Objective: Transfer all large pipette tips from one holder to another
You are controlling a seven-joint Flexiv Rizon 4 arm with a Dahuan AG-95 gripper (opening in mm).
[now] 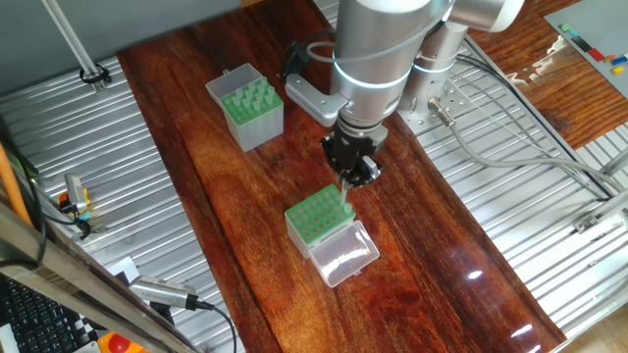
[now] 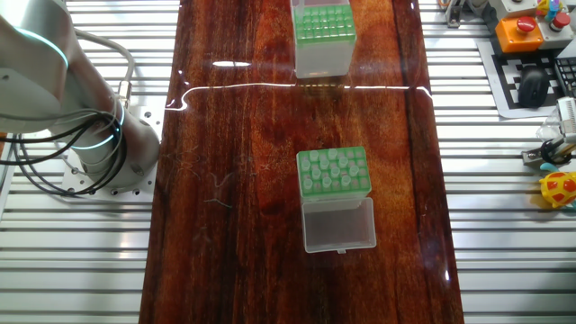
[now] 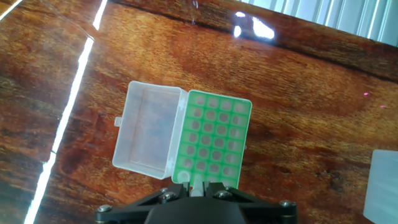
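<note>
A Flexiv arm hangs over a dark wooden table [image 1: 235, 196], its gripper [image 1: 350, 175] poised just above the short box [image 1: 316, 218], whose clear lid [image 1: 343, 255] lies open toward the table's near end. A pale tip [image 1: 345, 190] runs down from the fingers to the box's green plate near its far corner; whether it is already seated in a hole cannot be told. The tall box [image 1: 247, 106] stands well apart, toward the table's far left, with tips standing up from its green top. In the other fixed view the gripper is out of frame; only the arm's base [image 2: 90, 144] shows at left, on the slatted metal surface beside the table. The tall box [image 2: 334, 171] sits mid-table with pale tip collars visible in several holes, its lid [image 2: 338, 223] folded open toward the camera, and the short box [image 2: 322, 36] stands at the far end. The hand view looks straight down on the short box [image 3: 211, 140], lid [image 3: 146, 134] open to the left. The fingers [image 3: 213, 186] at the bottom edge sit close together, pinching a tip [image 3: 196, 185] over the plate's near row. A corner of the tall box [image 3: 382, 183] shows at right.
</note>
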